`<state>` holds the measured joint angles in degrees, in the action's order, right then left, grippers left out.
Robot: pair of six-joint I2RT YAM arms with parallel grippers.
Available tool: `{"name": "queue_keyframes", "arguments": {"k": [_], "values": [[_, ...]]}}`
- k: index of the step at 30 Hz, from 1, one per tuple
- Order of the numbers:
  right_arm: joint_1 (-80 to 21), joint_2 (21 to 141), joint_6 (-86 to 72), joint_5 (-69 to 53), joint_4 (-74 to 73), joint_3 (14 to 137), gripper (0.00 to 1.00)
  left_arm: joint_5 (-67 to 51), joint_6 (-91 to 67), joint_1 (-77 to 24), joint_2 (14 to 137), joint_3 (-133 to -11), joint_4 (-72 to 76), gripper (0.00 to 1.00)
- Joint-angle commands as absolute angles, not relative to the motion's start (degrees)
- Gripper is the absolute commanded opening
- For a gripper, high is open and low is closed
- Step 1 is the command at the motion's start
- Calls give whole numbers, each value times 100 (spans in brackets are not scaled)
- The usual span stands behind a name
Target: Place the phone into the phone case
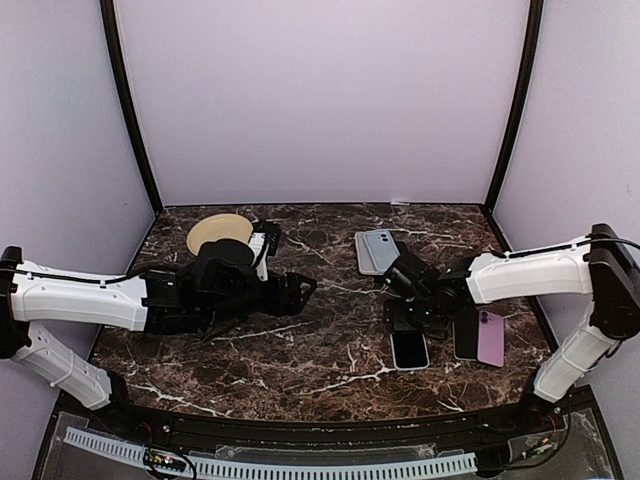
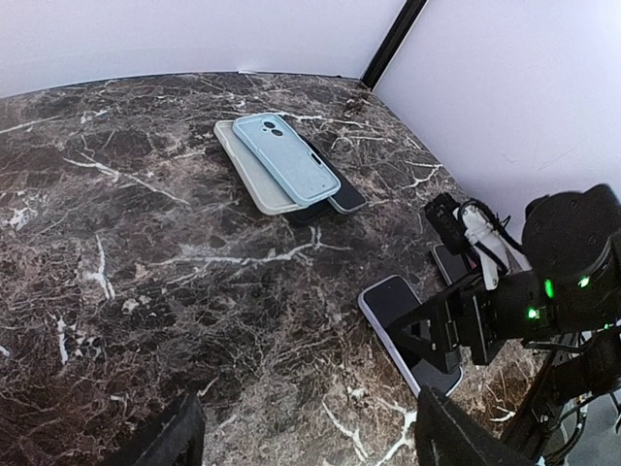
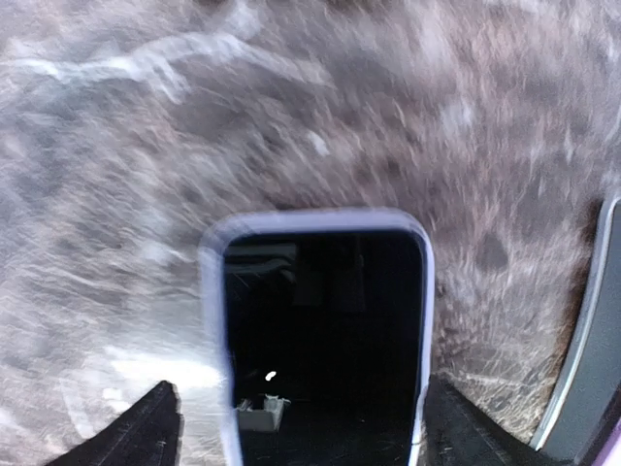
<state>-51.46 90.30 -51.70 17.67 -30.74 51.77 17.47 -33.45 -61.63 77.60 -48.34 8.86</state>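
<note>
My right claw (image 1: 405, 318) is spread wide just above the white-edged phone (image 1: 409, 349), near right on the marble table (image 1: 330, 372). My left claw (image 1: 303, 287) gapes empty, left of centre. The pale blue phone case (image 1: 377, 250) lies farther back.

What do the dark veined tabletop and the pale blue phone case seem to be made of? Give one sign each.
Dark veined tabletop: looks like polished marble or a marble-print laminate; white veins on brown-black, faint sheen.
Pale blue phone case: probably soft matte plastic or silicone; even colour, rounded edges, no glare.
</note>
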Motion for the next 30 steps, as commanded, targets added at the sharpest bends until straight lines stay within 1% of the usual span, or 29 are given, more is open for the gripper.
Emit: {"name": "queue_keyframes", "arguments": {"k": [1, 2, 5, 8, 13, 20, 23, 26, 30], "values": [[-4693, 8773, -3742, 1740, -3334, 6112, 69, 1953, -3164, -6088, 7499, -4765, 693, 77], [-4475, 8844, -3485, 1740, -3393, 6332, 64, 1987, -3147, -6066, 7498, -4777, 676, 77], [-3749, 9222, -2704, 940, -3356, 6964, 55, 2064, -3073, -6036, 7509, -4848, 579, 77], [-3229, 9814, -2239, 509, -3435, 7833, 50, 2120, -3002, -5994, 7529, -4899, 535, 77], [-2657, 10914, -1695, 380, -3503, 9095, 48, 2086, -2805, -5896, 7618, -5019, 498, 77], [-2353, 12446, -1276, 282, -3903, 10554, 47, 2033, -2566, -5769, 7892, -5231, 446, 77], [-2327, 12849, -1196, 154, -3999, 10904, 45, 1964, -2522, -5707, 8002, -5271, 442, 77], [-2305, 13086, -1156, 167, -4016, 10984, 40, 1939, -2495, -5668, 8058, -5321, 432, 77], [-2278, 13141, -1160, -118, -3928, 10834, 26, 1921, -2452, -5651, 8121, -5348, 431, 77]]}}
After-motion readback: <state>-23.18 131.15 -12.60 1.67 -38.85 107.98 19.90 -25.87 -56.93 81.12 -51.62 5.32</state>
